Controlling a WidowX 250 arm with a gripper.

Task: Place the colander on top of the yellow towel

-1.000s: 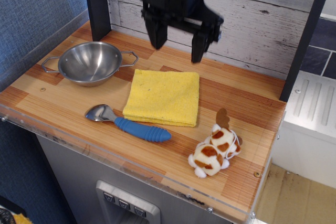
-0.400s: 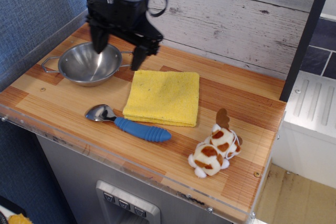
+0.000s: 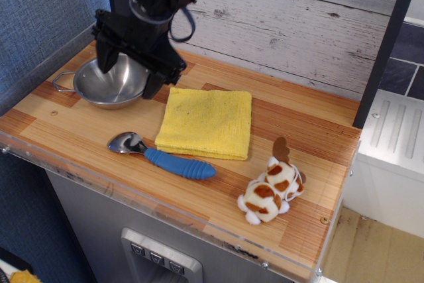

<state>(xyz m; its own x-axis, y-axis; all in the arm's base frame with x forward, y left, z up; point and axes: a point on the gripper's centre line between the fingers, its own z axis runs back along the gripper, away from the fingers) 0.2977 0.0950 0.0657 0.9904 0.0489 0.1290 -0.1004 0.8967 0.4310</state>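
Approach step, by the look of it: gripper (image 3: 128, 71) low over the colander (image 3: 110, 84) near the back-left corner of the worktop (image 3: 311, 183), fingers spread wide apart and clamped on nothing. One finger over the left part of the bowl, as seen from here; the other outside the right rim, on the side facing the towel (image 3: 207, 122). Whether still above the bowl or already straddling its right wall, and whether in contact with the metal, cannot be told from this view. Right wire handle hidden behind the gripper; left handle in plain sight, pointing toward the left edge.

Colander upright, flat on the wood, just beside the towel's back-left corner but not on it. Towel folded square, lying mid-worktop, bare on top. Nearer the front edge, a scoop (image 3: 161, 154) with its blue handle running just along the towel's front side. Toward the front-right corner, a plush dog (image 3: 270, 187), well apart from everything in play.

Task judged barely begun: no grasp, no lift.

Next move, as a judgement: a little lower, then fingers closed on the right rim. After that, a lift high enough to clear the towel's thick edge, a short carry toward the middle of the worktop, and a level set-down centred on the cloth. Thin, slick steel wall, so a firm pinch wanted; with a grip on one side only, some tilt of the bowl likely during the carry.
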